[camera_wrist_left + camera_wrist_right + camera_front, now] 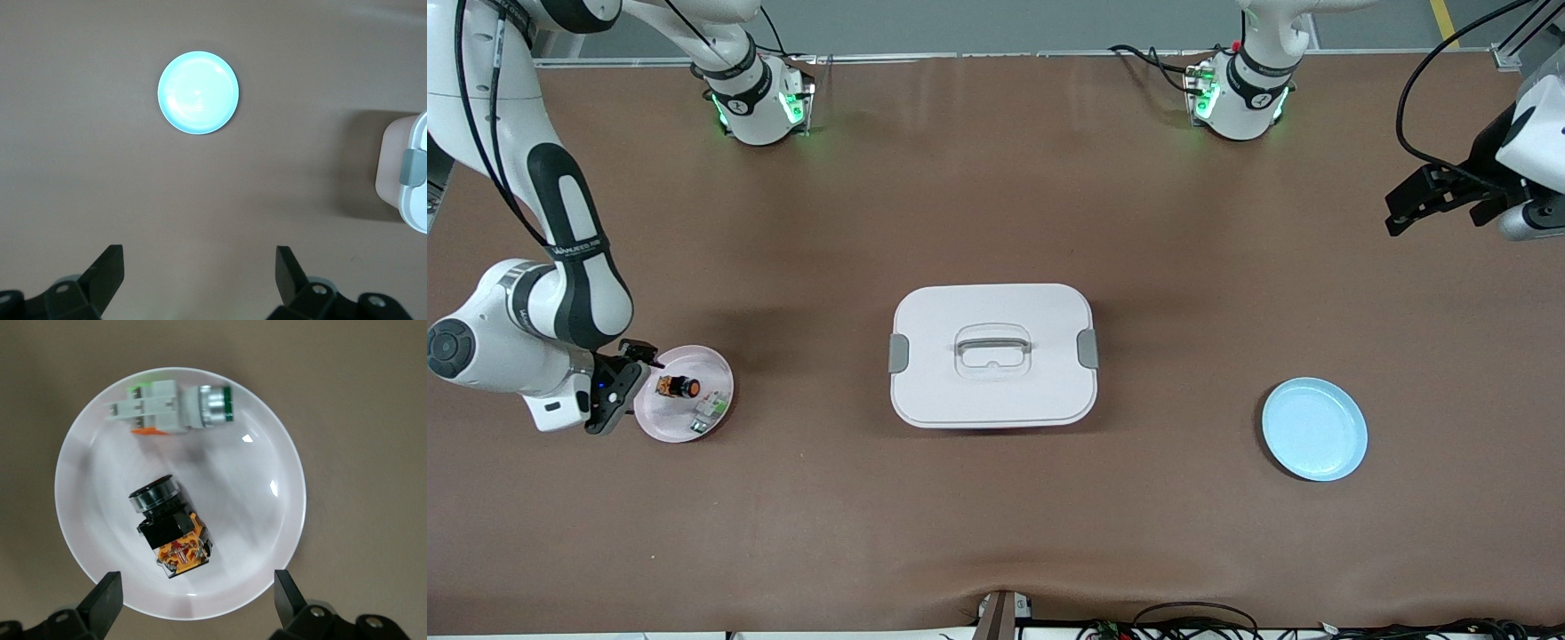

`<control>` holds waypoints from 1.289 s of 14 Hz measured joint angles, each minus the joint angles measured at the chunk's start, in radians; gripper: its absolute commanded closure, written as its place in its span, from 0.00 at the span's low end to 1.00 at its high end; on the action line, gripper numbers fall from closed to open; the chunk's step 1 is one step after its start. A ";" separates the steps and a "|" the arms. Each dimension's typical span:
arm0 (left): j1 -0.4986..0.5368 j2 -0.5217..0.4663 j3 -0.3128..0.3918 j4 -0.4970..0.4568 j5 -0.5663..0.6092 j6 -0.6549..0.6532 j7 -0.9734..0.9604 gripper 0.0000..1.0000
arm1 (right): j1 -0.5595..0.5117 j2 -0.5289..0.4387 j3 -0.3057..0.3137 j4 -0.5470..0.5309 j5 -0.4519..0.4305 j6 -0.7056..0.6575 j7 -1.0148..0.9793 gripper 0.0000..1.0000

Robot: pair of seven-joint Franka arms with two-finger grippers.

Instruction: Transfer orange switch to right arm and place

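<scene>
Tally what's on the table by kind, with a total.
Plates: 2, a pink plate at the right arm's end and a blue plate at the left arm's end
Switches: 2, the orange switch and a green-and-white switch, both on the pink plate
Lidded boxes: 1, the white box mid-table
Total: 5

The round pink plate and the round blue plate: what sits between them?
The white lidded box sits on the table between the pink plate and blue plate, in the front view.

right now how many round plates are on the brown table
2. A pink round plate at the right arm's end, holding both small switches, and an empty light blue round plate toward the left arm's end. The closed white box may hide more.
</scene>
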 measured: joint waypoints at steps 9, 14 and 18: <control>0.000 -0.006 -0.001 0.000 0.000 -0.015 0.091 0.00 | 0.004 -0.024 0.005 -0.016 -0.014 -0.010 0.832 0.00; 0.000 -0.006 -0.001 0.000 0.000 -0.016 0.094 0.00 | 0.005 -0.104 0.006 -0.019 -0.018 -0.074 0.998 0.00; 0.000 -0.006 -0.001 -0.001 0.000 -0.017 0.094 0.00 | 0.005 -0.188 0.006 -0.020 -0.018 -0.127 1.007 0.00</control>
